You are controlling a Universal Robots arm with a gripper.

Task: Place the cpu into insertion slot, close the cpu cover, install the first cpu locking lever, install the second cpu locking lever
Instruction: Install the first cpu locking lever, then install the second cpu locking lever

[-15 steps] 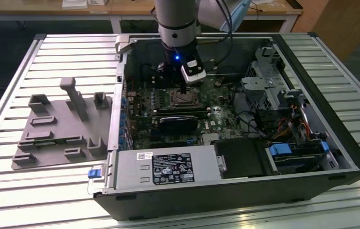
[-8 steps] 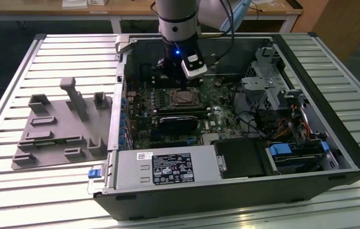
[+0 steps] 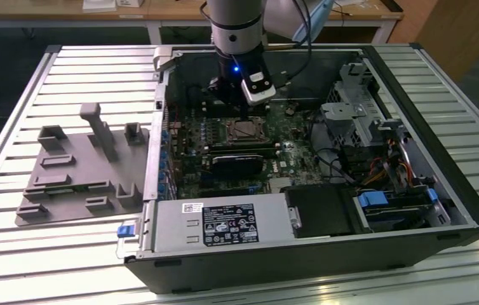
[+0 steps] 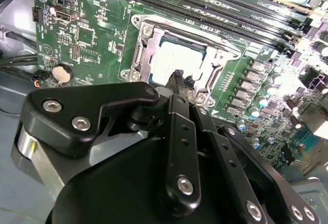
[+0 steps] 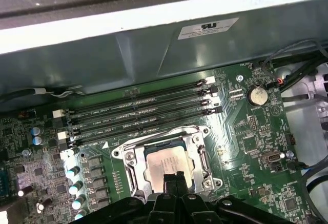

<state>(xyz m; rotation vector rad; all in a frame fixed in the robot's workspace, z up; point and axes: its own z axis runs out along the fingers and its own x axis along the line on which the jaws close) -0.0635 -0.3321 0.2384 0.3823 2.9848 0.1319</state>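
The slatted metal surface (image 3: 19,114) carries an open black computer case (image 3: 324,267) lying on its side, and beside it, toward the exterior view's left, a grey fixture plate (image 3: 70,184) with upright blocks. Inside the case sit a grey power-supply box (image 3: 214,225) with white and black printed stickers too small to read, a drive cage (image 3: 358,108) and a bundle of coloured cables (image 3: 392,171) toward the exterior view's right, and the green motherboard (image 5: 246,147). A white sticker (image 5: 207,28) on the case wall in the first wrist view bears print that cannot be made out. The black graphics card (image 3: 239,162) lies across the board, with four long memory slots (image 5: 143,114) and a round coin battery (image 5: 257,96) nearby.

The arm reaches down into the case, its hand (image 4: 178,78) hanging just above the insertion slot (image 3: 244,130). The fingers look pressed together, holding nothing. The cpu (image 5: 166,161) lies seated in the slot, its pale silvery top showing through the window of the cpu cover (image 5: 201,155), which lies flat around it.
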